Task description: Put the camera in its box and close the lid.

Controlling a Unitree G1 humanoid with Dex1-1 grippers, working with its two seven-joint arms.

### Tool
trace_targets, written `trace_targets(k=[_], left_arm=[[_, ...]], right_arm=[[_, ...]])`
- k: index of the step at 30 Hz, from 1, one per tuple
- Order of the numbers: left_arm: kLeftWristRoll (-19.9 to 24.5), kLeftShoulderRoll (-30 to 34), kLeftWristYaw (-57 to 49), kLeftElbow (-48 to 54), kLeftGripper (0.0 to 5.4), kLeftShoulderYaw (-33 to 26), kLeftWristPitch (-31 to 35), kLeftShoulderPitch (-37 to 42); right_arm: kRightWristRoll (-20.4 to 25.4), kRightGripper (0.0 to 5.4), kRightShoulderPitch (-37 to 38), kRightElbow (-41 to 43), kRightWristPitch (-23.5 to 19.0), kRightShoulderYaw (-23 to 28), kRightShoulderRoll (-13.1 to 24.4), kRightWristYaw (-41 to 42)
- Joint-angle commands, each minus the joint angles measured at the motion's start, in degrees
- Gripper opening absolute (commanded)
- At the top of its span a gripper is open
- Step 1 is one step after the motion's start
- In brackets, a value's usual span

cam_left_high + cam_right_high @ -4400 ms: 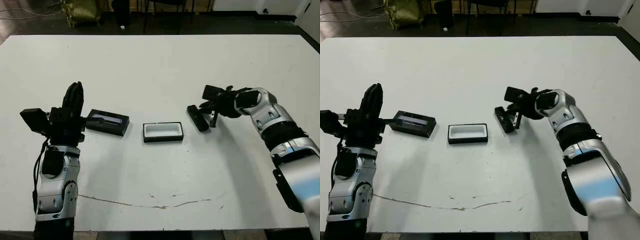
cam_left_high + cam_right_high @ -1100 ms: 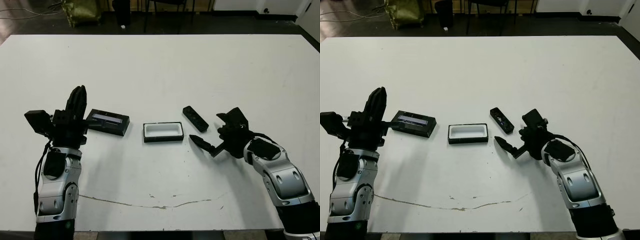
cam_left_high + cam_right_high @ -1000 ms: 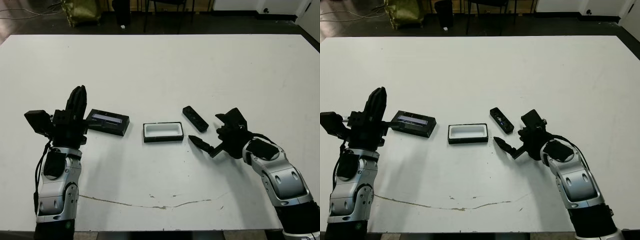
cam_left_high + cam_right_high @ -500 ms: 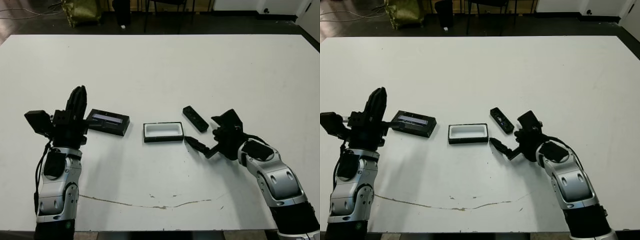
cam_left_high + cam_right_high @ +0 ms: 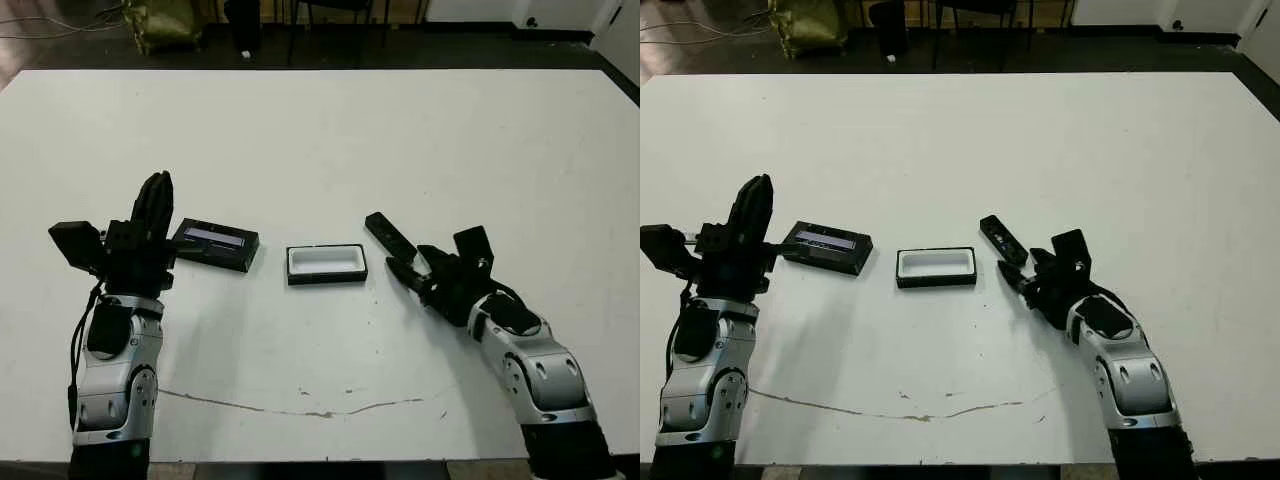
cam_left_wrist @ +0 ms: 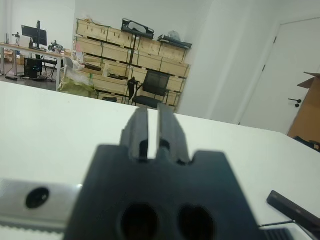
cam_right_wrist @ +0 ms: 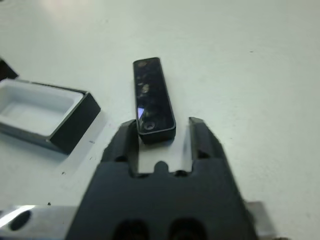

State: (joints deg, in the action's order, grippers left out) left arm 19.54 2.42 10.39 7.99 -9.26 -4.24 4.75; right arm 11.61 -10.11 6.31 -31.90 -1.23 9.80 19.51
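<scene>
While you look down at the white table (image 5: 330, 140), this is how things lie
Camera: your camera (image 7: 152, 100) lies flat on the table just right of the box, its near end between the right fingertips
Right gripper: your right gripper (image 7: 163, 131) sits low at the camera's near end, fingers spread either side of it; you cannot tell whether they touch it
Box: your box (image 5: 326, 264) sits open near the table's middle, white lining showing, nothing inside
Lid: your lid (image 5: 213, 244) lies flat just left of the box, apart from it, pale strip up
Left gripper: your left gripper (image 5: 152, 205) is raised beside the lid, its fingers (image 6: 168, 131) pressed almost together around nothing
</scene>
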Motion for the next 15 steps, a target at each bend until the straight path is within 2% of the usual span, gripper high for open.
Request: trace_targets(k=[1,4,6,15], left_arm=[[0.12,0.24,0.18,-0.71,0.0,-0.24,0.61,-1.01],[-0.45,0.3,-0.23,-0.61,0.0,-0.1,0.57,-1.11],[-0.35,0.16,-0.37,-0.5,0.0,-0.1,0.7,-1.15],[0.0,0.25,0.49,-1.11,0.0,-0.02,0.03,-1.05]], right_arm=[[-0.41,0.91,2.15,-0.16,-0.43,0.42,-0.61,-2.15],[-0.51,0.27,2.59,-0.39,2.09,0.42,-0.39,-1.93],[0.01,0.07,2.51,-0.81,2.81,0.7,-0.14,-1.36],[-0.69,0.04,1.33,-0.14,3.33,0.11,2.83,0.47]])
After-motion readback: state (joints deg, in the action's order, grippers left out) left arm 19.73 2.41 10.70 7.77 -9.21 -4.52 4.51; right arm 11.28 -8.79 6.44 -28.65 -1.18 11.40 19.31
